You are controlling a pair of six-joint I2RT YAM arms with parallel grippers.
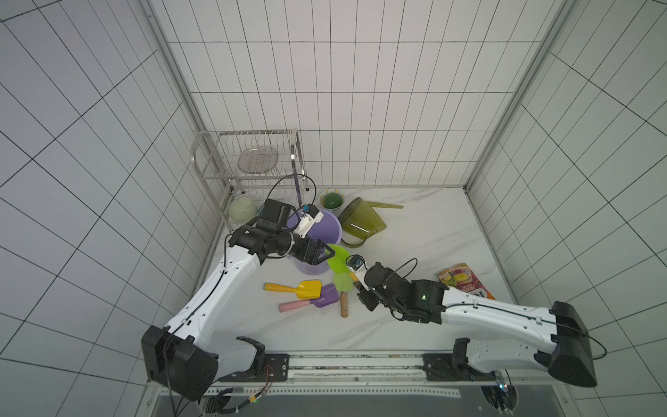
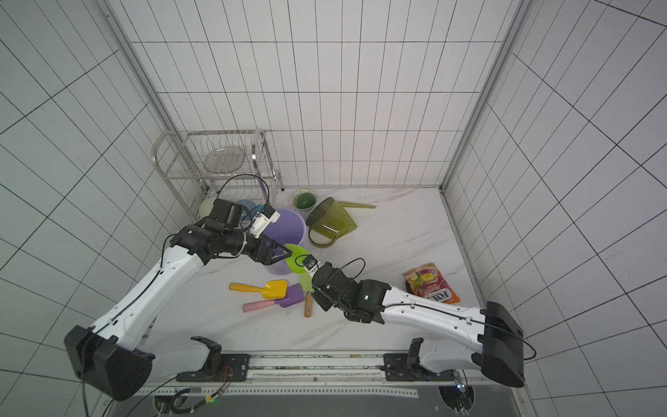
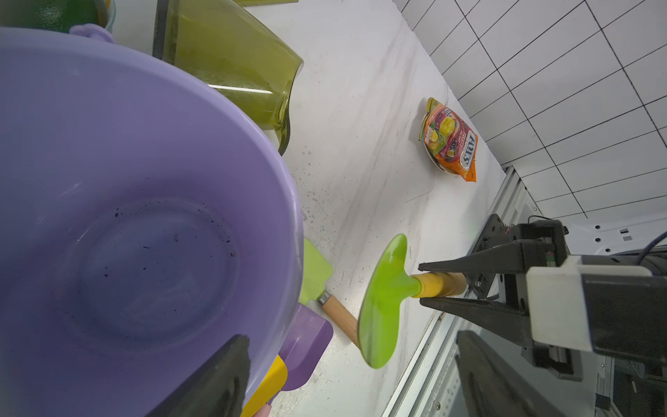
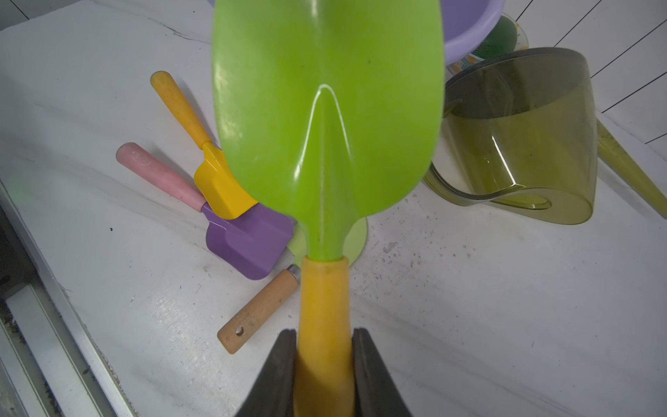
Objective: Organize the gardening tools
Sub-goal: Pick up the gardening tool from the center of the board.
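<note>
My right gripper (image 4: 324, 339) is shut on the yellow handle of the bright-green trowel (image 1: 337, 258), holding it off the table with its blade beside the purple bucket (image 1: 326, 227). My left gripper (image 1: 326, 252) is open over the bucket's near rim, its fingertips close to the trowel blade (image 3: 382, 299). On the table below lie the yellow scoop (image 1: 308, 289), the purple scoop with the pink handle (image 1: 326, 296) and the pale-green spade with the wooden handle (image 1: 342, 283), bunched together. The olive watering can (image 1: 362, 218) lies on its side right of the bucket.
A metal dish rack (image 1: 252, 159) stands at the back left, with a pale bowl (image 1: 242, 209) under it. A bowl with a green inside (image 1: 331, 199) sits behind the bucket. An orange snack packet (image 1: 465, 285) lies at the right, near the wall.
</note>
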